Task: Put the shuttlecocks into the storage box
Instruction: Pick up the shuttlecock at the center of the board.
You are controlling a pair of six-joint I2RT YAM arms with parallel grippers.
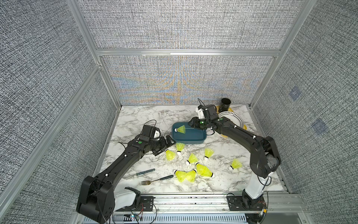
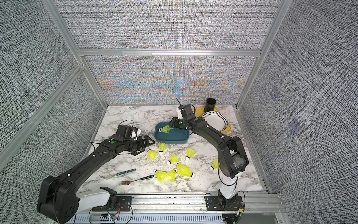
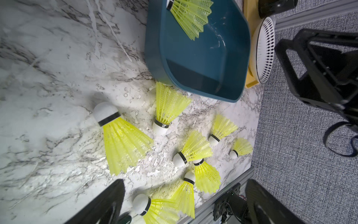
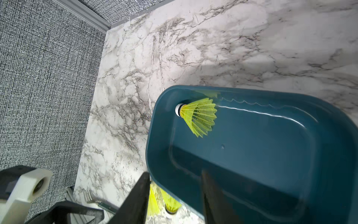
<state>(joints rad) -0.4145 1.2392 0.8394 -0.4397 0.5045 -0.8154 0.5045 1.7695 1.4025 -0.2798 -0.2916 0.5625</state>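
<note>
Black-handled fork point(image 1: 157, 179) near loose shuttlecocks point(image 1: 203, 170)

Left arm reaches out low. Black parallel left gripper point(image 1: 167, 147) sits just left of the shallow dark teal-blue rectangular plastic storage box point(image 1: 193, 142), jaws spread wide, empty. Right arm arched. Black parallel right gripper point(image 1: 192, 124) hangs above the box's far right rim, jaws parted, empty.

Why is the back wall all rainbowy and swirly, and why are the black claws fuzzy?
Both top views: the woven back wall makes rainbow swirls in the camera, not paint. Left wrist view: the left gripper's fingers are too close, so out of focus. Right wrist view: the right gripper's fingers blur too, and a white glare streak runs along the storage box wall.
</note>
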